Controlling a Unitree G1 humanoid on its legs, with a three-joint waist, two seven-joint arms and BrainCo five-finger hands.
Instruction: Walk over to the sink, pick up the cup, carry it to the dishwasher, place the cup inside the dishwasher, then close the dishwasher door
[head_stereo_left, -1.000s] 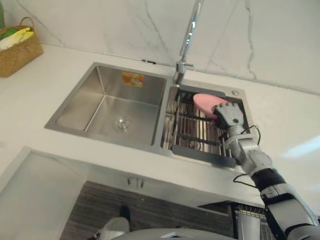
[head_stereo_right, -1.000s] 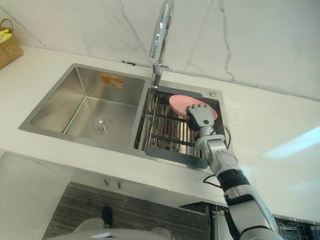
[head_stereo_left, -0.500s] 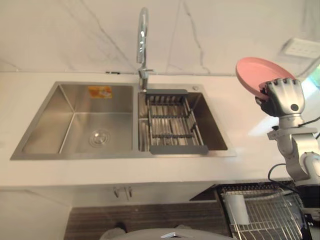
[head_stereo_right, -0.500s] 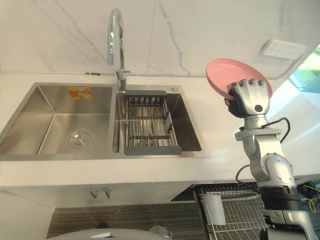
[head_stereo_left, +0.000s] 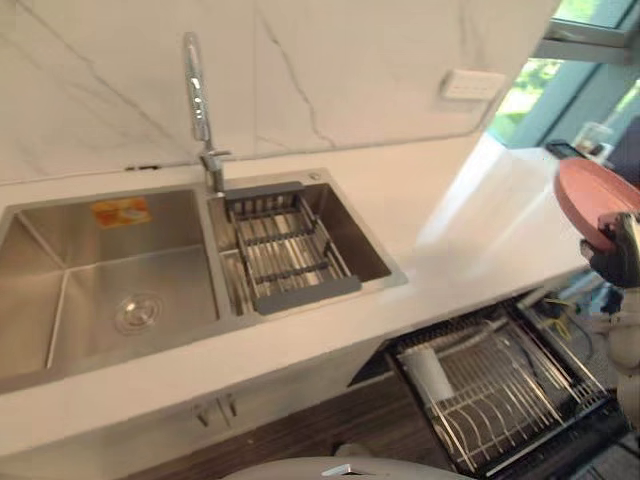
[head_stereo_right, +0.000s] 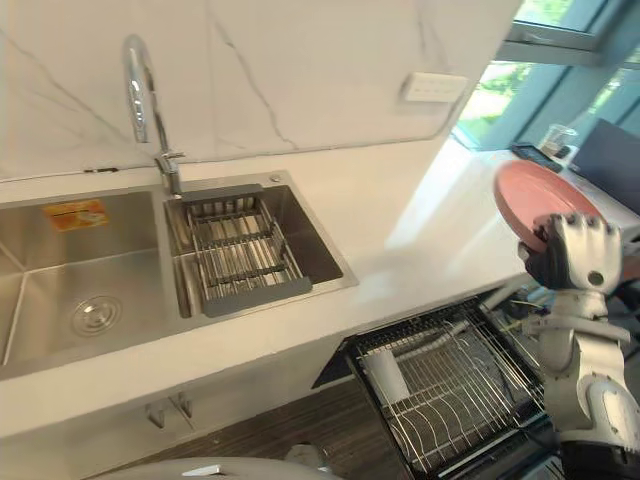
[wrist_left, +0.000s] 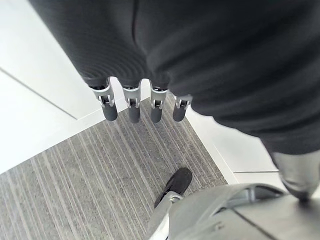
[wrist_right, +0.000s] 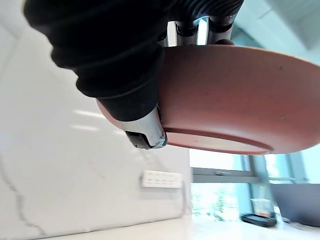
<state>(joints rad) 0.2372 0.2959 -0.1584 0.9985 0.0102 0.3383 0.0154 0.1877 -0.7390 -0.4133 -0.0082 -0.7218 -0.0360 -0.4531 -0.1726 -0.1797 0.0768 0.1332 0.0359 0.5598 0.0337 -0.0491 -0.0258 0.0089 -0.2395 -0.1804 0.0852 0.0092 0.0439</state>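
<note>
A pink shallow dish (head_stereo_right: 538, 198) is held up at the right, past the end of the white counter (head_stereo_right: 420, 235); no cup shows in my hands. My right hand (head_stereo_right: 585, 262) is shut on the dish's lower rim, and in the right wrist view the thumb (wrist_right: 145, 134) and fingers (wrist_right: 200, 25) clamp the pink dish (wrist_right: 235, 90) from both sides. Below it the dishwasher rack (head_stereo_right: 450, 390) stands pulled out, holding a white cup (head_stereo_right: 385, 375) on its side. My left hand (wrist_left: 131, 102) hangs open over the grey floor.
The double steel sink (head_stereo_right: 80, 270) with a slatted drain rack (head_stereo_right: 240, 255) and a tall faucet (head_stereo_right: 140, 80) lies to the left. A wall socket (head_stereo_right: 432, 87) sits on the marble backsplash. Windows and a dark object (head_stereo_right: 610, 160) stand at the far right.
The camera has swung to the right, so the sink has slid left and the open dishwasher has come into view. My right hand still holds the pink dish, now lower and further right.
</note>
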